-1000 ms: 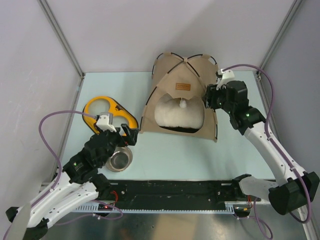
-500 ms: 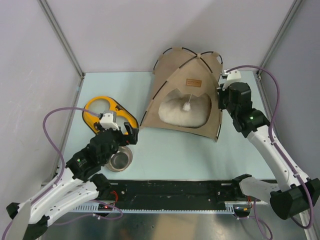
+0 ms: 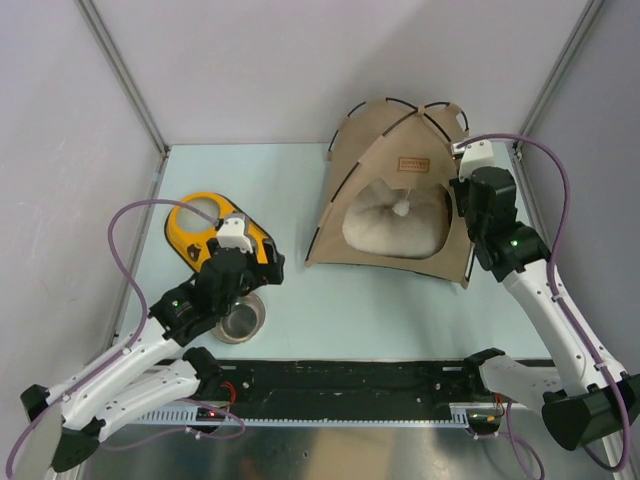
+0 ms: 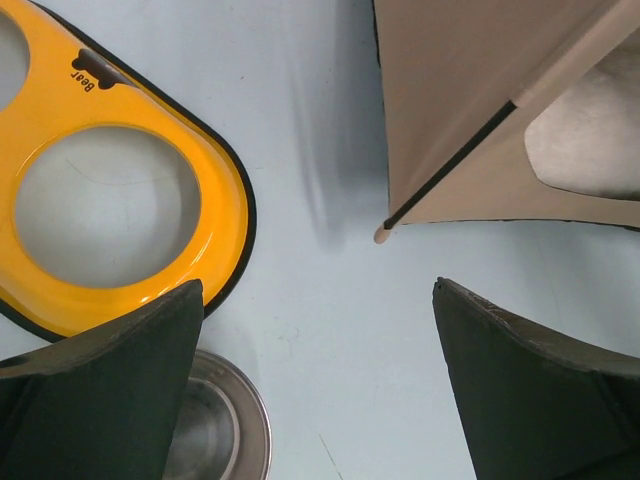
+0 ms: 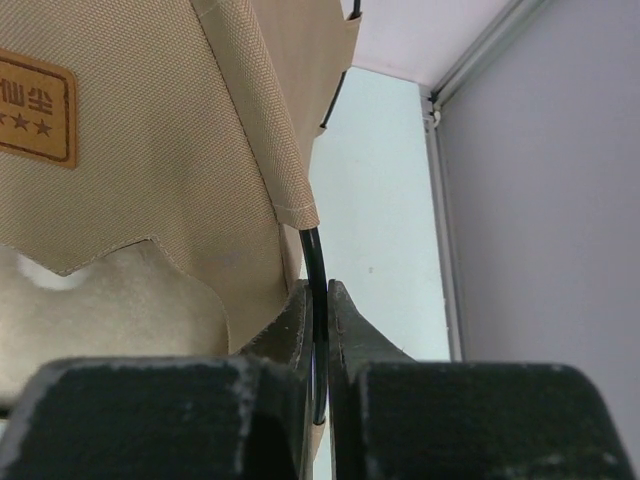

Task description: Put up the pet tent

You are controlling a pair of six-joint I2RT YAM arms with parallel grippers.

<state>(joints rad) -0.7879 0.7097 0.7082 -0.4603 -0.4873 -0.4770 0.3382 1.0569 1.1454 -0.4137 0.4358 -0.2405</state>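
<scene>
2 grippers differ: right gripper (image 5: 318, 300) clenches the pet tent (image 3: 370, 170) by its black pole (image 5: 312, 255); left gripper (image 4: 318, 290) hovers released beside the yellow bowl holder (image 4: 225, 205).

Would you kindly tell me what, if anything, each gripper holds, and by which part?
The right gripper grips the pet tent by a black pole on its right edge; the left gripper holds nothing.
</scene>
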